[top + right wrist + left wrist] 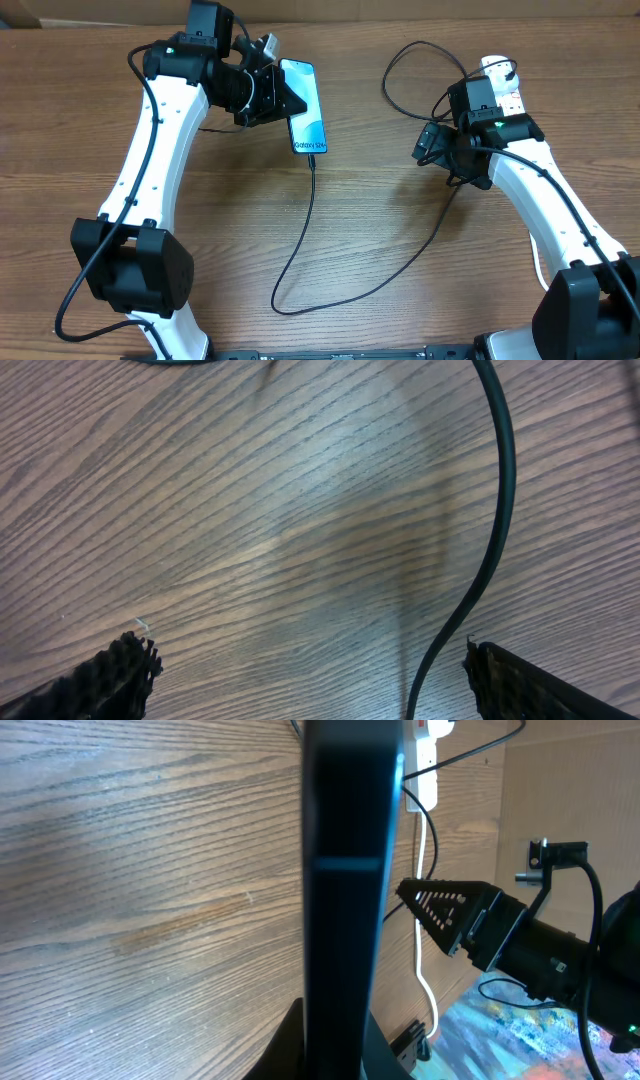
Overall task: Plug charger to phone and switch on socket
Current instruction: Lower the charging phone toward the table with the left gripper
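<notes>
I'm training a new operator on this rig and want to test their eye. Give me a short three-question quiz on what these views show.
1. True or false: the tip of the charger meets the bottom edge of the phone.
2. Fill in: the right pincer stands ____, straddling the charger.
3. What grips the phone? A. left pincer B. right pincer C. nothing

Key: 1 true; 2 open; 3 A.
</notes>
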Robot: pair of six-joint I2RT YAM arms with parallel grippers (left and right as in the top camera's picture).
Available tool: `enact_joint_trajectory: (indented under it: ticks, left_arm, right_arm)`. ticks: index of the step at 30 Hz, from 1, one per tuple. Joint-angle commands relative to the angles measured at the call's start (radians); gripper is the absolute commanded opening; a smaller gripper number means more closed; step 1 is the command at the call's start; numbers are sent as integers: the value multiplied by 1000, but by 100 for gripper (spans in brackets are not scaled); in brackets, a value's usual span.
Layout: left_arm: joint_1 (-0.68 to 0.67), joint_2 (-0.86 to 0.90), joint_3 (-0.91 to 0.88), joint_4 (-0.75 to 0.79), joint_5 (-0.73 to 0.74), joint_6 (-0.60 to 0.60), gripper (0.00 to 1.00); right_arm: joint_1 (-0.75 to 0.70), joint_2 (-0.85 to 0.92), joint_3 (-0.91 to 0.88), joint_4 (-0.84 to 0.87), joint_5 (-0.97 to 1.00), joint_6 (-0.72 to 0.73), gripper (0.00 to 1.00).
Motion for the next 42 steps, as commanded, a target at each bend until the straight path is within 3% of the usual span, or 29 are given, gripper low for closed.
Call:
enact_joint_trajectory:
  ticks: [1, 11, 28, 36, 42]
  left_arm:
    - [-6, 27, 4, 9, 42, -3, 4]
    - [-21, 84, 4, 24, 92, -3, 4]
    - [-42, 188, 4, 175, 74, -25, 4]
    - [-42, 303, 4, 274, 274, -26, 4]
    - [-42, 352, 4, 308, 279, -36, 4]
  right_arm:
    - [-5, -17, 9, 3, 13, -4, 100]
    - [-5, -17, 9, 3, 14, -4, 100]
    - [-5, -17, 9, 3, 13, -4, 100]
    - [-5, -17, 9, 3, 14, -4, 100]
    - [-5, -17, 9, 3, 13, -4, 100]
